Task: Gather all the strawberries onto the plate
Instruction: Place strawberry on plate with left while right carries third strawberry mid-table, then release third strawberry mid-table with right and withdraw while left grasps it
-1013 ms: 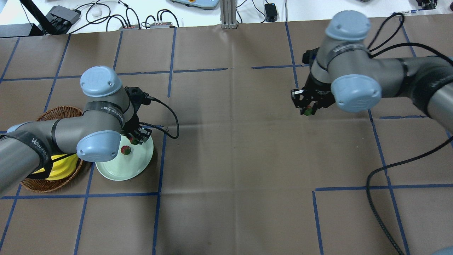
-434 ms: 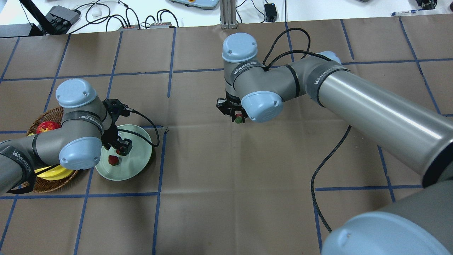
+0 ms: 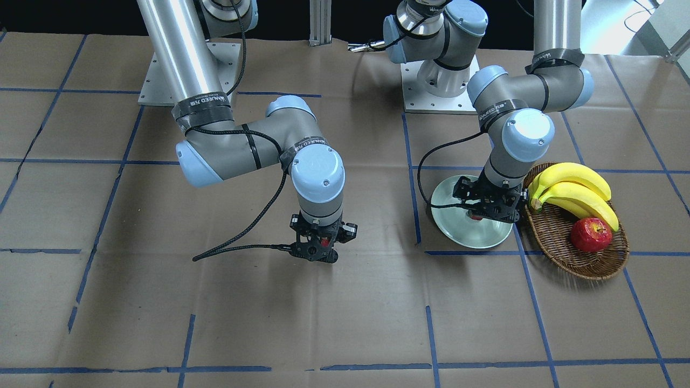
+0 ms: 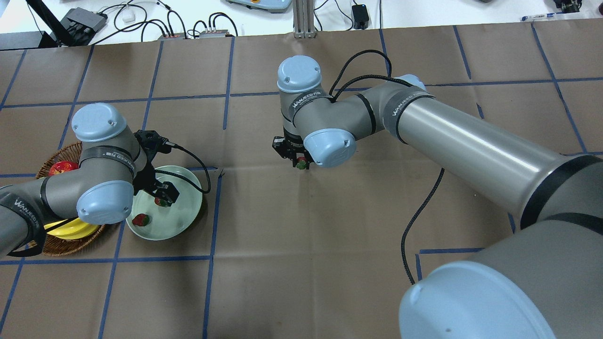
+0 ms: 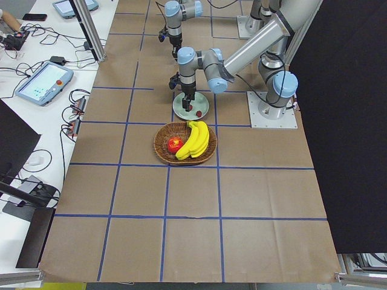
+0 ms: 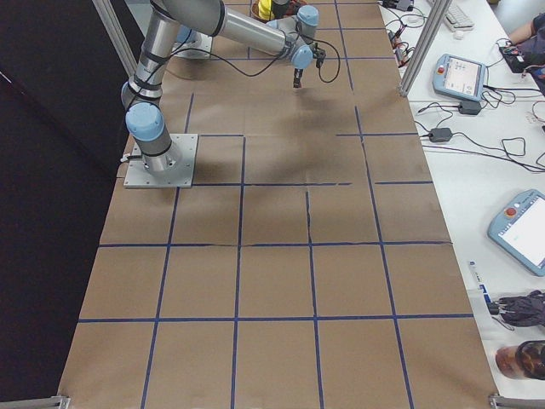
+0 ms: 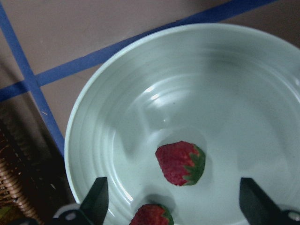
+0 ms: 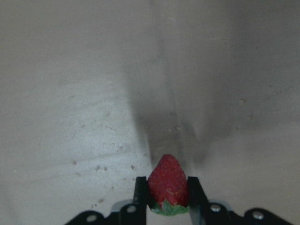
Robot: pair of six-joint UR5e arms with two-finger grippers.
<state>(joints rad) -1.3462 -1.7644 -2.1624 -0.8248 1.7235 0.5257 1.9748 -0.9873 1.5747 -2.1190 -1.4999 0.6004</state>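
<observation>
Now, carrying: right pincer point(image 4: 300, 163) clenched on the third strawberry point(image 8: 168, 183), above the bench point(image 4: 301, 263). The plate point(image 4: 188, 221) sits at its nine o'clock seen overhead, two strawberries point(image 7: 180, 163) inside. Left pincer point(image 4: 166, 194) hangs released over it. We judge it best cleared first, then we lower close before letting go.

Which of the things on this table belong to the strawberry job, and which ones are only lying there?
Belong: plate; two strawberries lying on it; third strawberry, held between the right fingers.
Only lying there: wicker basket; bananas; apple.

Wicker basket point(image 3: 560, 250) holds bananas point(image 3: 571, 191), red apple point(image 3: 591, 235).
</observation>
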